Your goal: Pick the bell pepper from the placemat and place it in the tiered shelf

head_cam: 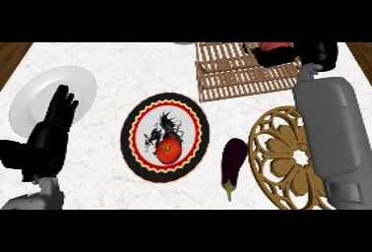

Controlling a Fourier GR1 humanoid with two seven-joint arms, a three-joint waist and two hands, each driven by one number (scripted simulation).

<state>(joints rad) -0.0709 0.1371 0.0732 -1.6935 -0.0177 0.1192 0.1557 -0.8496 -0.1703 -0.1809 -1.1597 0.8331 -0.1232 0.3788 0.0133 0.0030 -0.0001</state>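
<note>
Fingers point(282, 58) of my right hand point(320, 53) curl round the bell pepper point(274, 46): red, glossy, mostly hidden, long axis can't tell. It sits at the far right corner of the tiered shelf point(236, 78), wooden, slatted, open; release looks like the next move, I judge. Left hand point(52, 129) rests open, well apart, over white plate point(81, 78). Round patterned dish point(138, 120) carries another red round item point(169, 150). Purple eggplant point(234, 160) lies beside gold cut-out placemat point(280, 147).

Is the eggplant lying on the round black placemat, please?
No, the eggplant lies on the bare counter between the black placemat and the gold trivet, touching neither rim clearly.
</note>
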